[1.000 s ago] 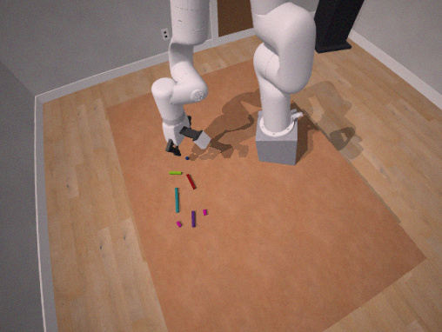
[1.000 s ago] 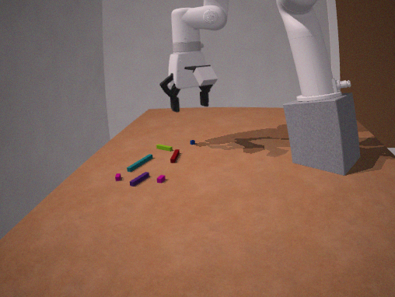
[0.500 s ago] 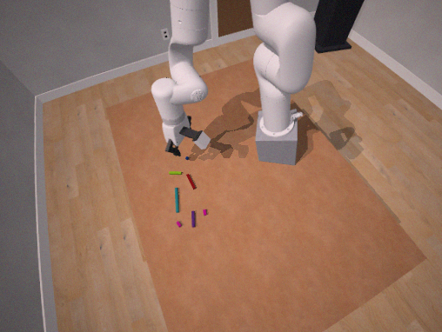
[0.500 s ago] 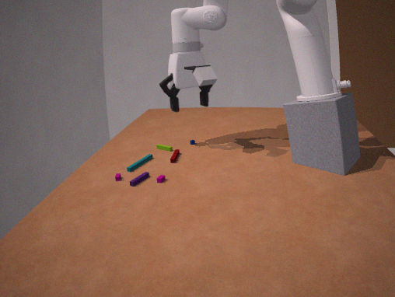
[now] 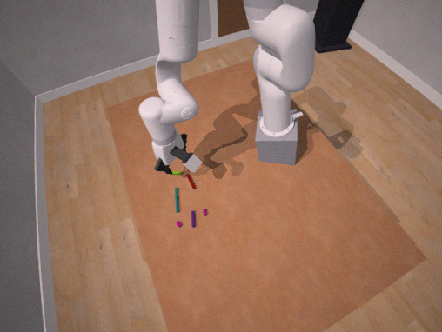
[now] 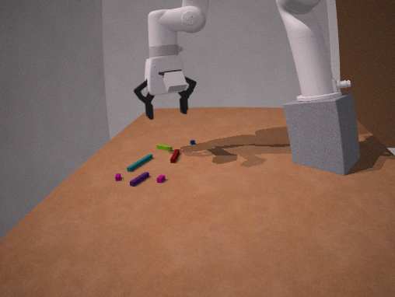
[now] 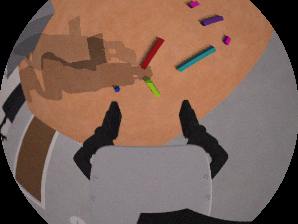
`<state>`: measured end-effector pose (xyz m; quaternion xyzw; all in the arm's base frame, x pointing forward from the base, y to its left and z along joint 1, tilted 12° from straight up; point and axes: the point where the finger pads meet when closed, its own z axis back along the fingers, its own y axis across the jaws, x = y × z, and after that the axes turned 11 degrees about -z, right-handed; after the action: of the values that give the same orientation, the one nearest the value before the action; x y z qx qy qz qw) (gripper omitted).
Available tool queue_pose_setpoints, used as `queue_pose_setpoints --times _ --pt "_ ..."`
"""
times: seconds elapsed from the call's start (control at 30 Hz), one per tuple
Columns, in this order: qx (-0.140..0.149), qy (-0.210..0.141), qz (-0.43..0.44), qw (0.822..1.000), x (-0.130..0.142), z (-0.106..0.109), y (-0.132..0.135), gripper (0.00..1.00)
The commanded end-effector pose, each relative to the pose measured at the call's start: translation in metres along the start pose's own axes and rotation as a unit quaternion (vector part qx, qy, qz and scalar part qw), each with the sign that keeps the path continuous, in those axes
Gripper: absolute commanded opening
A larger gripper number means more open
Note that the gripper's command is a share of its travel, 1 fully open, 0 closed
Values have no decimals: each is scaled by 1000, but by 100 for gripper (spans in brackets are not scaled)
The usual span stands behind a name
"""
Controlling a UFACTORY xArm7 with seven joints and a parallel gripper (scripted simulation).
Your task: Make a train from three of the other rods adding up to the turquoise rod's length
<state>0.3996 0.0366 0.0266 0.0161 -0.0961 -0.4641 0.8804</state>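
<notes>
- My hand (image 5: 177, 158) (image 6: 167, 115) (image 7: 150, 107), nearest the wrist camera: released, fingers wide, above the table (image 5: 261, 243) (image 6: 218, 233) (image 7: 135, 117).
- Turquoise rod (image 5: 177, 200) (image 6: 140, 162) (image 7: 196, 59): the measure, apart from the others.
- Red rod (image 5: 191, 182) (image 6: 175, 155) (image 7: 152, 53): angled, near the lime.
- Purple rod (image 5: 193, 219) (image 6: 139, 179) (image 7: 212, 20): between the magentas; train candidate.
- Lime rod (image 5: 177, 173) (image 6: 164, 148) (image 7: 153, 87): presumably spare.
- Two magenta rods, one (image 5: 179, 224) (image 6: 118, 177) (image 7: 227, 40) by the turquoise's side, other (image 5: 204, 212) (image 6: 161, 179) (image 7: 193, 4) opposite: with purple, total ten.
- Blue rod (image 6: 192, 142) (image 7: 117, 89): smallest.
- Step judged: first pick; next, choose a rod, align, descend.

Has moved the gripper (image 5: 179, 162) (image 6: 167, 115) (image 7: 150, 107) left and lower in the top and exterior frames, now hiding the blue rod (image 6: 192, 142) (image 7: 117, 89) from the top view.
</notes>
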Motion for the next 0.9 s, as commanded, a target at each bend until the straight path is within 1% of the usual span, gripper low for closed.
queue_pose_setpoints --times 0.0,0.33,0.4,0.47,0.77,0.87 --pt "-7 -4 -37 999 -19 -7 37 100" --pt "-7 -7 -96 995 -63 -14 87 100" --pt "-7 -7 -96 995 -63 -14 87 100" --pt "-5 -8 -119 993 -82 -16 104 100" --pt "0 -12 -171 985 -127 -21 138 100" --pt "1 -13 -181 983 -136 -22 144 100"
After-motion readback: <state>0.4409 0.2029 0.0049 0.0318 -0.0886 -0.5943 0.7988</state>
